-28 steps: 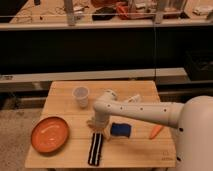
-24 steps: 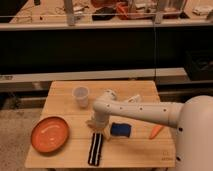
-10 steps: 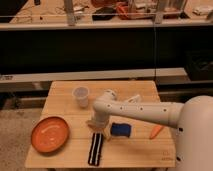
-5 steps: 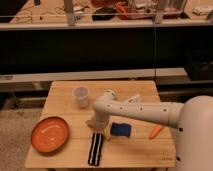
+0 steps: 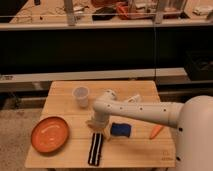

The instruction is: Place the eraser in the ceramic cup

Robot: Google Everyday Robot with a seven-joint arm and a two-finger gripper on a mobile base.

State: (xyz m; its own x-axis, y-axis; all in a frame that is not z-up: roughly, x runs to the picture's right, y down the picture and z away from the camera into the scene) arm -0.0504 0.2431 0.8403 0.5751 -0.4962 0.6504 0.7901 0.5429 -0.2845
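Note:
The eraser (image 5: 95,148), a long black block with pale stripes, lies on the wooden table (image 5: 60,95) near its front edge. The ceramic cup (image 5: 80,96), small and pale, stands upright at the table's back left. My gripper (image 5: 96,124) hangs at the end of the white arm (image 5: 135,111), pointing down just above and behind the eraser's far end, in front and to the right of the cup.
An orange round plate (image 5: 50,133) lies at the front left. A blue squarish pad (image 5: 120,130) lies right of the gripper. A small orange object (image 5: 156,131) lies at the right edge. A white bottle (image 5: 133,99) shows behind the arm. Dark shelving stands behind the table.

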